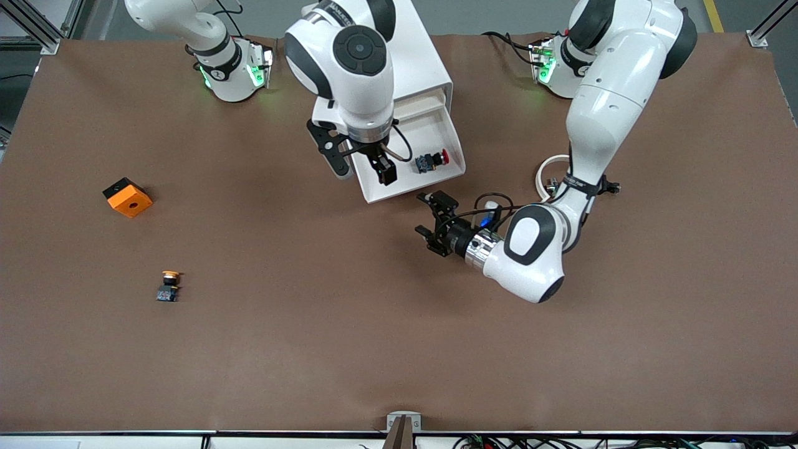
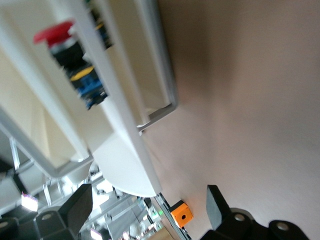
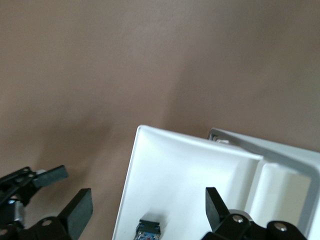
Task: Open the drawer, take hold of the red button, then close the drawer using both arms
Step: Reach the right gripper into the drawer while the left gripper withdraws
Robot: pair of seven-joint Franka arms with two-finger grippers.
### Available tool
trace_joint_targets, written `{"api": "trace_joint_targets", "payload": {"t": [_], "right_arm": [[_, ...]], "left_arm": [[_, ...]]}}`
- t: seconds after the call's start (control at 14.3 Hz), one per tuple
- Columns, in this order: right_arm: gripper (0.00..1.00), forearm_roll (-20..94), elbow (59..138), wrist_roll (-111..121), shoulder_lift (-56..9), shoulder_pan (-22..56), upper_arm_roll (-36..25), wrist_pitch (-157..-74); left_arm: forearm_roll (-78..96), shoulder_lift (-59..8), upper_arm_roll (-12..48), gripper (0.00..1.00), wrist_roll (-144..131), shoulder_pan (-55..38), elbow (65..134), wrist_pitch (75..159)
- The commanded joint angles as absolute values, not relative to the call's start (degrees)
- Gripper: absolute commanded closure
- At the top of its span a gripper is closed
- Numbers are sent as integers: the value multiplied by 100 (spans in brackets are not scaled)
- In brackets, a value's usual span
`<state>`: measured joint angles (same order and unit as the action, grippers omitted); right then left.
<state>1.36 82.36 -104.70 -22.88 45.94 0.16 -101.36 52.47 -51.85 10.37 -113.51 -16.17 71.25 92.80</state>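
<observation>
The lowest drawer [image 1: 405,189] of the white cabinet [image 1: 424,56] is pulled out. The red-capped button [image 1: 431,161] lies on its side in it. My right gripper [image 1: 363,169] is open and empty over the drawer's side toward the right arm's end, one finger outside the tray. In the right wrist view the drawer [image 3: 165,165] and the button's blue body [image 3: 148,231] sit between its fingers [image 3: 80,210]. My left gripper [image 1: 430,219] is open and empty, over the table just nearer the camera than the drawer's front. Its wrist view shows the button [image 2: 70,42] in the drawer.
An orange cube [image 1: 128,197] and a button with an orange-yellow cap [image 1: 169,285] lie on the brown table toward the right arm's end. The cube also shows in the left wrist view [image 2: 181,213]. A white cable loop [image 1: 548,171] lies by the left arm.
</observation>
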Motion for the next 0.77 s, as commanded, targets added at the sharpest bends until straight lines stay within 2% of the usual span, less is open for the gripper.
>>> {"api": "trace_joint_targets", "payload": {"t": [0.0,0.28,0.7], "right_arm": [[0,132,7604,-10915,-2785,4763,-18,-10072],[0,141,7479,-11503,-3137,4983,-26,-10501],[0,325,7471,-11637,-3401,5150,-18,-10547]], "left_arm": [[4424,-5002,976,0,-10121,-1451,6847,9167],[2842,-4352,1010,0,-8984,-1397,6847,9141],[1242,-3464,1028,0,-8010,-1424,6864,9132]]}}
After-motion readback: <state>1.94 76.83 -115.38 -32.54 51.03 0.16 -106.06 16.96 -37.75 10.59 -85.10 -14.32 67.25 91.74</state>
